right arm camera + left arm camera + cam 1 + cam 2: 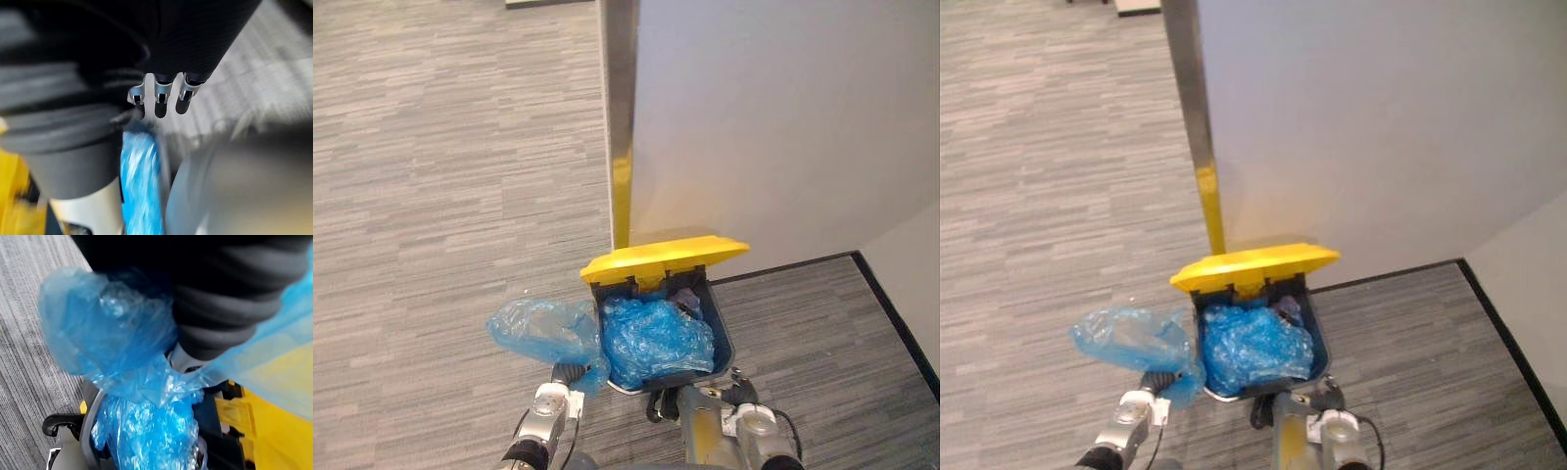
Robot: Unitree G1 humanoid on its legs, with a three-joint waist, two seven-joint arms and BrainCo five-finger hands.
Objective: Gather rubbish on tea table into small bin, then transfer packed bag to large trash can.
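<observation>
This looks like the last step, the transfer: at the near left corner of the trash can (723, 339) the left hand (225, 308) has its fingers buried in blue plastic, closed on the bag. The right hand (157, 100) hangs by the near rim, fingers loose and empty. Other blue plastic lies inside the can under the raised lid (664, 258), the bag mostly outside on the left side; next it likely needs tucking in and releasing.
</observation>
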